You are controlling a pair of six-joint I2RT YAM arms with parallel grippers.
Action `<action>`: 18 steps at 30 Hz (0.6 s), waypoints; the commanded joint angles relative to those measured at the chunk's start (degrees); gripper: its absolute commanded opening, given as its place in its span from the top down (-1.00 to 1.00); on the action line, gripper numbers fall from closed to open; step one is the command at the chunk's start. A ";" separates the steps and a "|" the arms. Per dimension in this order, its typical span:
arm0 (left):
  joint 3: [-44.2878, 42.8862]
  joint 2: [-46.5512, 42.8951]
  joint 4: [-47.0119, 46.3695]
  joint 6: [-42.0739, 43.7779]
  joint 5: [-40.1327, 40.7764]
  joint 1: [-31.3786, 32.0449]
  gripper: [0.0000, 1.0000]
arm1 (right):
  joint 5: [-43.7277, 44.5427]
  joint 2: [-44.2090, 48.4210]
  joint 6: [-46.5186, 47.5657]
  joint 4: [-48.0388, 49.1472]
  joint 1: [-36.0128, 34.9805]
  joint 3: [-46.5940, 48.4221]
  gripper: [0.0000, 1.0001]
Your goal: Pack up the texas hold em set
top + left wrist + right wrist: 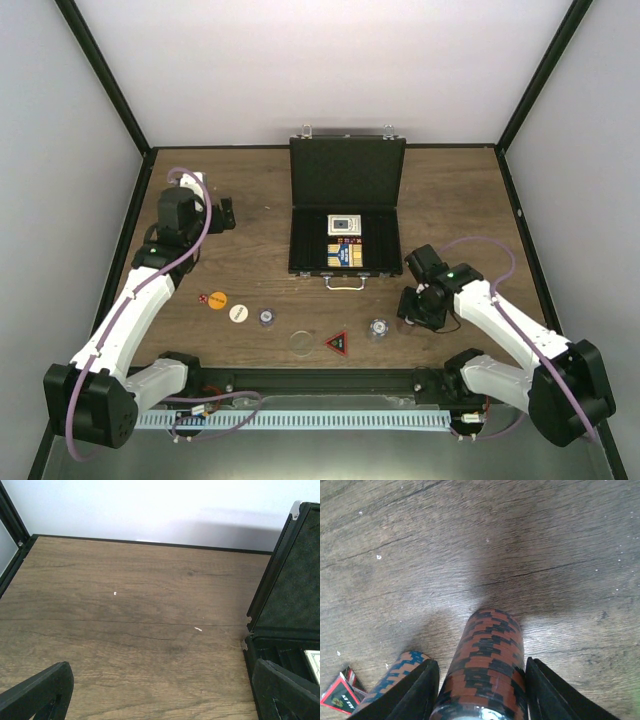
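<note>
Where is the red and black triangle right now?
In the top view the triangle lies near the table's front edge, between a clear disc on the left and a chip stack.

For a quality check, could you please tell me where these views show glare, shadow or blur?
Top external view: sharp and evenly lit, back wall washed pale. Left wrist view: that wall blows out white; the left fingers look soft. Right wrist view: the chip stack is close and slightly blurred, a dark shadow on the table beyond it.
</note>
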State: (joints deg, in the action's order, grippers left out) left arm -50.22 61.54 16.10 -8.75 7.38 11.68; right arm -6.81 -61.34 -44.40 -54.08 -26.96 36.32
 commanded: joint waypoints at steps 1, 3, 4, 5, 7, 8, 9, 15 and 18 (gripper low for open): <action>-0.67 -0.63 0.24 0.14 0.16 0.44 -1.00 | -0.82 -0.20 0.42 -0.85 -0.90 0.22 0.09; -0.66 -0.64 0.25 0.13 0.18 0.52 -1.00 | -0.98 -0.20 0.46 -0.85 -0.96 0.15 0.17; -0.61 -0.71 0.25 0.14 0.18 0.53 -1.00 | -0.93 -0.26 0.46 -0.87 -1.03 0.11 0.19; -0.61 -0.67 0.25 0.12 0.18 0.53 -1.00 | -0.96 -0.33 0.46 -0.85 -1.11 0.09 0.20; -0.65 -0.76 0.18 0.11 0.18 0.62 -1.00 | -0.87 -0.60 0.46 -0.94 -1.32 0.23 0.25; -0.67 -0.72 0.24 0.06 0.26 0.62 -1.00 | -0.92 -0.70 0.46 -0.99 -1.42 0.23 0.28; -0.63 -0.70 0.24 0.04 0.27 0.69 -1.00 | -0.76 -0.78 0.42 -1.06 -1.49 0.29 0.31; -0.67 -0.57 0.25 0.13 0.15 0.97 -1.00 | 2.52 0.78 0.41 -3.08 -1.61 3.57 0.36; -0.57 -0.61 0.01 0.42 -0.46 1.35 -1.00 | 5.01 0.94 1.05 -4.44 -1.60 7.73 0.38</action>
State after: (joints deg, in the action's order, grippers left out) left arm -50.22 61.54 16.16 -8.75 7.40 12.43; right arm -5.58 -61.43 -43.97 -56.12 -27.94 37.26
